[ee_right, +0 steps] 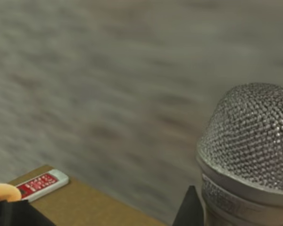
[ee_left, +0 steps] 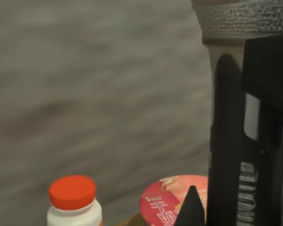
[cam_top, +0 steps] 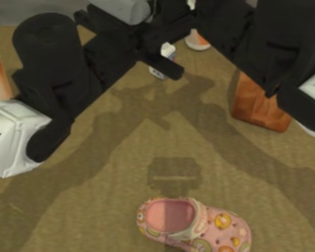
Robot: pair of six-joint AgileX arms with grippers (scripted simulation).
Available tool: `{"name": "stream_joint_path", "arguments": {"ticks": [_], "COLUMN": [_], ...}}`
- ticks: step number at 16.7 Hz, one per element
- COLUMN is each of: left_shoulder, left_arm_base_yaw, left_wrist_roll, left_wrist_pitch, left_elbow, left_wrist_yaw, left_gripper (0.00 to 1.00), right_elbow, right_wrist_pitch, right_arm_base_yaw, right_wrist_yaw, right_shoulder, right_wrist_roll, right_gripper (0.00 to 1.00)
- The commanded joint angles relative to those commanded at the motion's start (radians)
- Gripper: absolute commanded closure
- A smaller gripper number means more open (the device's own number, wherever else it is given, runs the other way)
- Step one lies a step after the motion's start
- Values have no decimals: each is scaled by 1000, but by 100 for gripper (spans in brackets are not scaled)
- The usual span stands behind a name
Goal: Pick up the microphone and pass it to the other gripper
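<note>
**Microphone upright between the 2 grippers**

The microphone (ee_right: 254, 141), with a round silver mesh head and a slim black handle, stood upright in the air above the far middle of the table, head uppermost. In the right wrist view its mesh head filled the near corner, just beside 1 black fingertip (ee_right: 188, 209). In the left wrist view the black handle (ee_left: 226, 141) rose just beside that arm's own black fingertip (ee_left: 193, 209), with the mesh head at the frame's upper edge.

The right gripper (ee_left: 269, 103) showed there as a black block against the handle. The left gripper (cam_top: 164, 67) reached in from the top view's left to meet it. For either gripper, I could not tell whether it was clamped on the microphone or released.

Beyond the handle stood a white bottle with an orange-red cap (ee_left: 73, 200) and a round red printed cup lid (ee_left: 170, 202). A flat white-and-red remote (ee_right: 42, 183) lay at the edge of the brown woven table (cam_top: 94, 173). A pink clog with coloured charms (cam_top: 194, 226) sat at the near edge, and an orange-brown block (cam_top: 257, 107) sat to the right.
</note>
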Motion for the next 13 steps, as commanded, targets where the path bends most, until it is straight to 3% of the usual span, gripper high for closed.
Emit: {"name": "stream_joint_path", "arguments": {"ticks": [4,13], "left_shoulder": [0,0], "left_arm_base_yaw": [0,0], "left_wrist_roll": [0,0], "left_wrist_pitch": [0,0], "left_elbow": [0,0], "left_wrist_yaw": [0,0], "left_gripper": [100,100], "right_elbow": [5,5], "right_wrist_pitch": [1,1], "right_arm_base_yaw": [-1,-1], "right_wrist_yaw": [-1,-1], "right_shoulder": [6,6], "right_wrist_roll": [0,0], "right_gripper": [0,68]}}
